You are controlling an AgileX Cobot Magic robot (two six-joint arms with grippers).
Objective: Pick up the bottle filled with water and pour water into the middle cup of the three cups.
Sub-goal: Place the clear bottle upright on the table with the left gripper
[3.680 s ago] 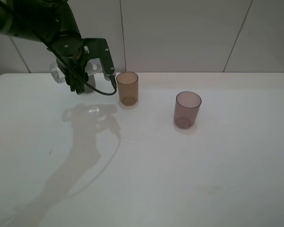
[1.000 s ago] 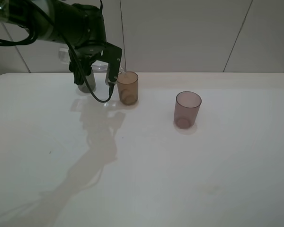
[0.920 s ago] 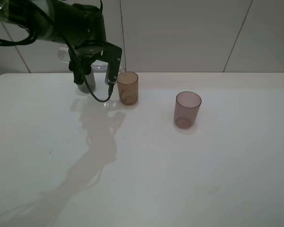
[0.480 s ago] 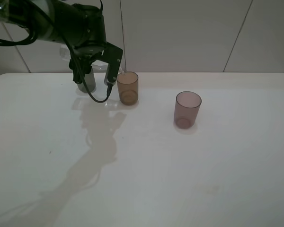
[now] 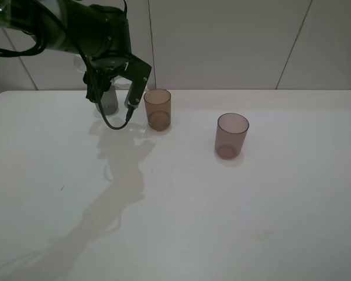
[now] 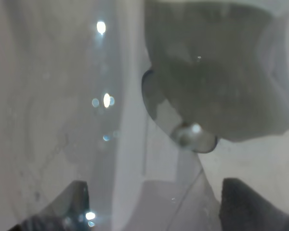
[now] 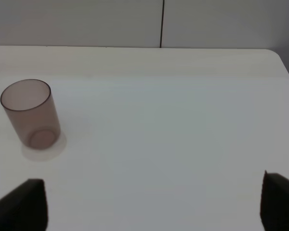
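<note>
The left gripper (image 6: 151, 207) is clamped on the clear bottle (image 6: 62, 120), which fills the wrist view between the dark fingertips; water inside it cannot be made out. The left arm (image 5: 76, 29) reaches in from the rear left, wrist rolled sideways, hanging over the smoky grey cup (image 5: 108, 100) and just beside the amber middle cup (image 5: 157, 109). The mauve cup (image 5: 231, 136) stands well apart on the white table (image 5: 222, 205). The right gripper (image 7: 149, 207) has its fingers spread wide, with nothing between them.
</note>
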